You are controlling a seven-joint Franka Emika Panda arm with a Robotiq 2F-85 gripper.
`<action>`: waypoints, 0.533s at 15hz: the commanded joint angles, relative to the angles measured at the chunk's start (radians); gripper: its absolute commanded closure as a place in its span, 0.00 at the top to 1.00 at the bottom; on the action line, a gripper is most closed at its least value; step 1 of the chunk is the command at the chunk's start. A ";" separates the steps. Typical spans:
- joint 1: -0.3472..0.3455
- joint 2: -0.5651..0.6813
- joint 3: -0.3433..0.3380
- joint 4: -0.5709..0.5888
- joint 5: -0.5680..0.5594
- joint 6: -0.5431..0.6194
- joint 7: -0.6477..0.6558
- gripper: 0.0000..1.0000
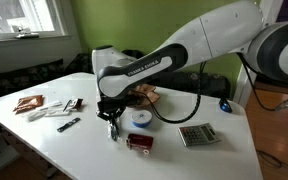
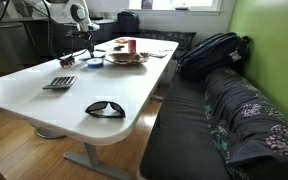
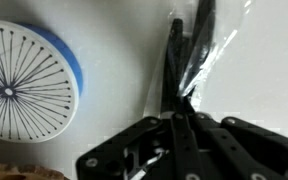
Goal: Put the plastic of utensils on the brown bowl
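The gripper [image 3: 177, 120] is closed tight on one end of the plastic of utensils [image 3: 180, 68], near the table's middle. Recommended: carry the packet toward the couch-side edge, centre it over the brown bowl [image 1: 147, 96], lower it, then release.

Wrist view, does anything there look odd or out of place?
Nothing looks spilled or broken. The one odd thing is the plastic packet of utensils: the gripper has its jaws closed on it, apparently near one end. Most of its length sticks out ahead at a slight slant, beside the white-and-blue disc.
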 commanded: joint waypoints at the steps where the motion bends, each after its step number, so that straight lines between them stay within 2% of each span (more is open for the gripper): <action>1: 0.019 0.007 -0.013 0.047 -0.013 -0.016 0.015 0.00; 5: 0.048 -0.053 -0.054 0.050 -0.058 0.072 0.069 0.00; 8: 0.041 -0.088 -0.103 0.043 -0.070 0.114 0.185 0.00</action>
